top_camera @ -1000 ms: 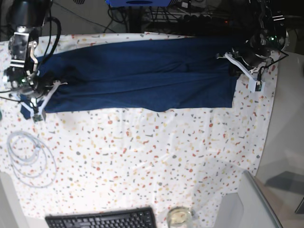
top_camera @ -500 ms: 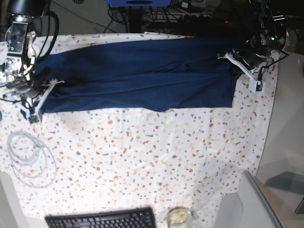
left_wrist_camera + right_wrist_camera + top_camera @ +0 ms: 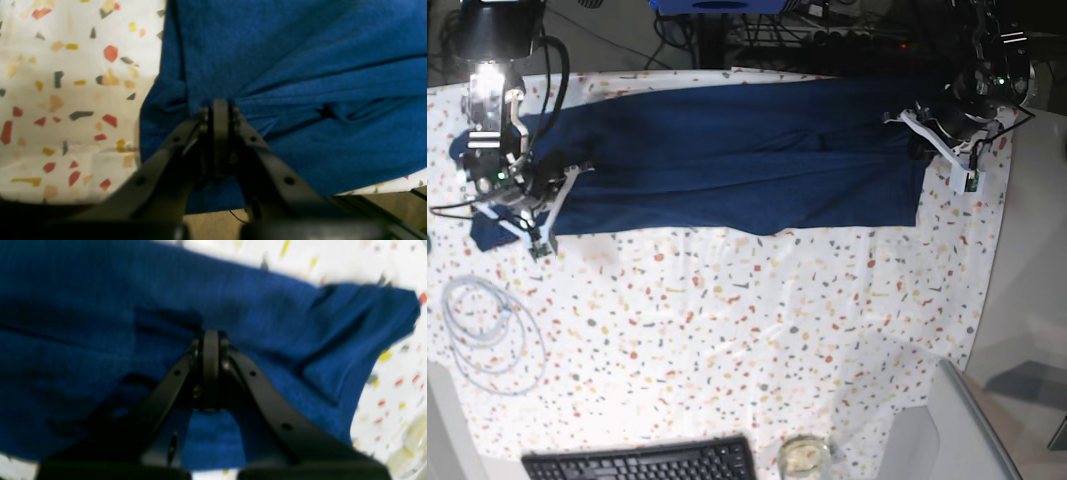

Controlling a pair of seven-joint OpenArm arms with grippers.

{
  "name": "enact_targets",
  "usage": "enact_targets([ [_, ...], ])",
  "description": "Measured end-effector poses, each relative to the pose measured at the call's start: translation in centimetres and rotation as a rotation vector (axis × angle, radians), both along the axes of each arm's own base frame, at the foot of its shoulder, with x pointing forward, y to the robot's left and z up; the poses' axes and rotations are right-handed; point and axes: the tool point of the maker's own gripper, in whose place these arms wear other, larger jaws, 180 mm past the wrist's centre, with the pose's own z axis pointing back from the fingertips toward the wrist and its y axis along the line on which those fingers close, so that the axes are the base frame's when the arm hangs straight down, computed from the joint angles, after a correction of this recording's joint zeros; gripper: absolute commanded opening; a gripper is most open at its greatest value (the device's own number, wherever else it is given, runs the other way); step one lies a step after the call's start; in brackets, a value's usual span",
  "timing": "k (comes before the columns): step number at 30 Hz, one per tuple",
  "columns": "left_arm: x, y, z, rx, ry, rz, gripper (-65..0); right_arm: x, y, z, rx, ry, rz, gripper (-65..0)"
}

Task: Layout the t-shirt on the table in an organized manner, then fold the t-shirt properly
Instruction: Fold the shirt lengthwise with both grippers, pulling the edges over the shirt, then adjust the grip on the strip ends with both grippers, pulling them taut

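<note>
Both claws clamped on the t-shirt, spread along the table's far edge.

Near edge: a keyboard and a glass; a coiled cable lies toward the left edge. Beyond, the t-shirt lies as a long band on the table. The right gripper pinches its bunched left end; the left gripper pinches the end by the right edge, fabric puckering at the closed tips.

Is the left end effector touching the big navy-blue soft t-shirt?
Touching. The left wrist view shows the left end effector pinched shut on a bunched fold of the navy-blue t-shirt.
</note>
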Motion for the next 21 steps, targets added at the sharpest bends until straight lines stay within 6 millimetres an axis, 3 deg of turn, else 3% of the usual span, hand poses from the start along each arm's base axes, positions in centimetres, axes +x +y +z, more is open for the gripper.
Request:
enact_targets([
  [6,0.0,0.0,0.0,0.002,0.001,-0.002,-65.0,-2.8,1.3,1.3,-0.005,-0.027,0.046,-65.0],
  [10,0.0,0.1,0.0,0.003,0.001,-0.001,-65.0,-4.4,1.2,0.3,-0.004,0.018,0.044,-65.0],
  [19,-0.2,-0.3,1.2,0.016,-0.023,-0.022,-65.0,-5.7,1.1,-0.6,-0.005,0.053,0.040,-65.0],
  [21,-0.4,-0.5,1.5,0.020,-0.026,-0.030,-65.0,-5.3,1.0,0.6,-0.020,0.030,0.045,-65.0],
])
